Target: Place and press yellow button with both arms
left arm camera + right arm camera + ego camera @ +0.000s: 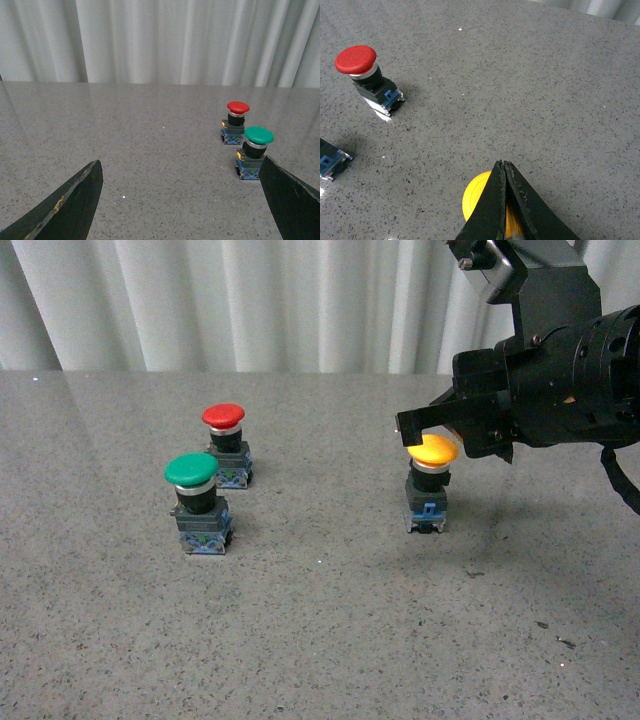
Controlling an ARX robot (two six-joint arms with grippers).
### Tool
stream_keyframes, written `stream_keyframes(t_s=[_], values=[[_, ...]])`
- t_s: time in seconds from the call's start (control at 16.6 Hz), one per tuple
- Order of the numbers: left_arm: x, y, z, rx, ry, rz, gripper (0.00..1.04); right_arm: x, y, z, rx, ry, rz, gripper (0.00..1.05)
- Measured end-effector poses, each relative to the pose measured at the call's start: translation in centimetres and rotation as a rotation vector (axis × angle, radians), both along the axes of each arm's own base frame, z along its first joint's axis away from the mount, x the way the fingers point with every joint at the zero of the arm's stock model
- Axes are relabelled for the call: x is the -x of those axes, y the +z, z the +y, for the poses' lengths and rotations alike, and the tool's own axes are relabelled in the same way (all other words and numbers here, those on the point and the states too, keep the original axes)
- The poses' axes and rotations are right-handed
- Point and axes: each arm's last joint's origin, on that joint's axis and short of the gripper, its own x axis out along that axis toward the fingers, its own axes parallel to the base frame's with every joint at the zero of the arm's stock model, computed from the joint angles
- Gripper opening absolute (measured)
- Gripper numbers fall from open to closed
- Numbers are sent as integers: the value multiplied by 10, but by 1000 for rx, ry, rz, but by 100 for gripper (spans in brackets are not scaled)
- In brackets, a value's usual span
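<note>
Grey speckled table; three push buttons stand upright on it. At left, close together: red button behind, green button in front. Well apart at right: yellow button.

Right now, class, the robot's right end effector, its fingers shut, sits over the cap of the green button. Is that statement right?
Not quite. The right end effector, its fingers shut, sits over the cap of the yellow button, not the green one. The front view shows this, with the green button standing well away on the robot's left, only the red button near it.
</note>
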Motion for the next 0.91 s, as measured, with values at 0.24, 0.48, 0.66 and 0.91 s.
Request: stream_keyframes(t_s=[0.24,0.48,0.66,0.91], values=[[0,0,0,0,0,0,98,2,0,5,-3,20,1,2],[0,0,0,0,0,0,98,5,-12,6,32,34,45,2],[0,0,0,0,0,0,98,4,-16,6,46,29,58,2],[0,0,0,0,0,0,98,2,-20,7,59,20,74,2]])
